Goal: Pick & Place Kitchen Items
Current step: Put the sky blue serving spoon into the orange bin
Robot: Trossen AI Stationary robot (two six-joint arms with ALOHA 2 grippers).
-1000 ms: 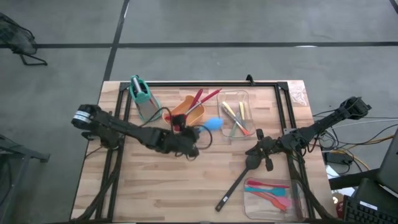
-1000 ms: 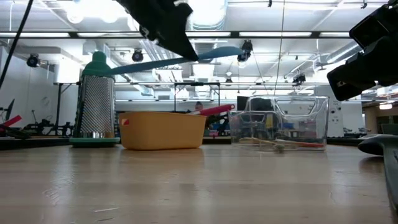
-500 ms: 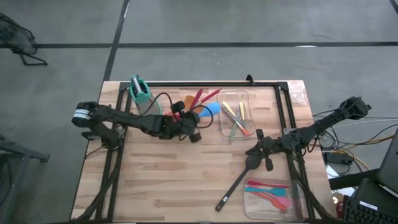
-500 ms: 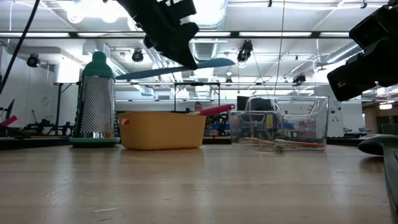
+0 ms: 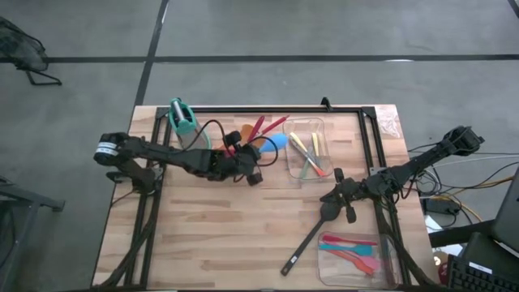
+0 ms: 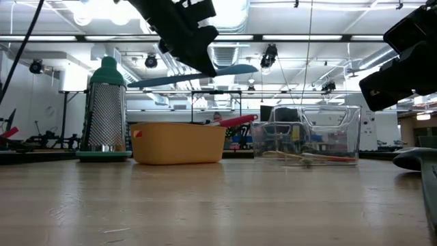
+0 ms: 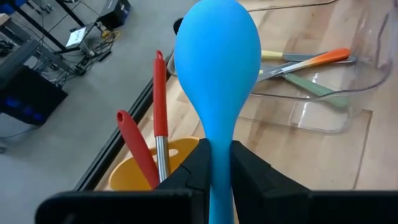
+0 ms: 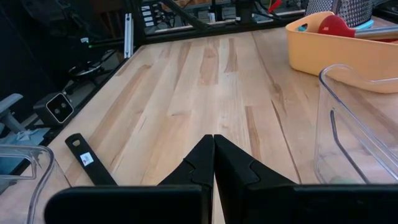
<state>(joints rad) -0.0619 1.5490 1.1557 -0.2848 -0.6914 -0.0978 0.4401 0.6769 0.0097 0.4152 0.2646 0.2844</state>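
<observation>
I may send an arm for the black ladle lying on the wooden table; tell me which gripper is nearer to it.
Right. The right gripper hangs beside the black ladle, near its bowl; the left gripper is farther off, over the orange rectangular tub.

Orange tub [image 6: 179, 143], teal-topped grater [image 6: 105, 113] (upright), clear trays [image 6: 307, 134], wooden table [image 5: 219, 235]

No text, label, brand, number or sign can be read on anything here.
</observation>
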